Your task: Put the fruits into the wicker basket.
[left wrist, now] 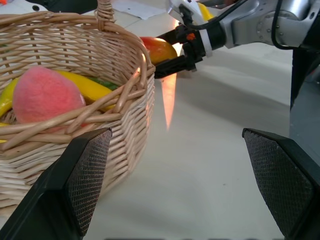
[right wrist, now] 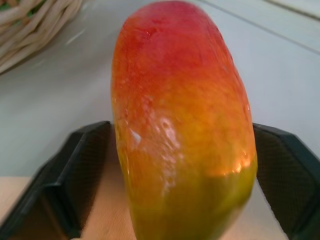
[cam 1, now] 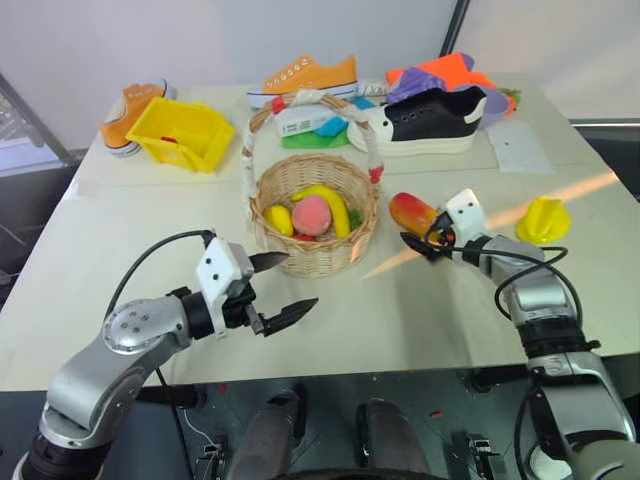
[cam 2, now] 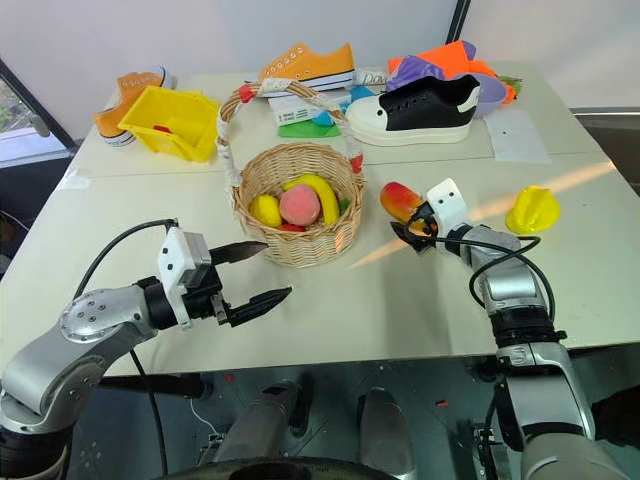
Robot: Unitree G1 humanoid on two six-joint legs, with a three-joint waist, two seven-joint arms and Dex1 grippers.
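Note:
The wicker basket (cam 1: 312, 255) stands mid-table and holds a banana, a pink peach and a small yellow fruit. Right of it an oval red-to-yellow mango (cam 1: 411, 211) lies on the table, and my right gripper (cam 1: 421, 236) is closing on it. In the right wrist view the mango (right wrist: 180, 125) fills the space between the two pads. A lumpy yellow fruit (cam 1: 543, 220) sits alone further right. My left gripper (cam 1: 299, 280) hangs open and empty just in front of the basket, pointing toward the right arm.
A yellow plastic bin (cam 1: 180, 132) stands at the back left beside an orange shoe (cam 1: 130, 108). Behind the basket lie another orange shoe (cam 1: 305, 75), a black-and-white shoe (cam 1: 430, 122) and bright cloth. A paper sheet (cam 1: 520, 150) lies at the back right.

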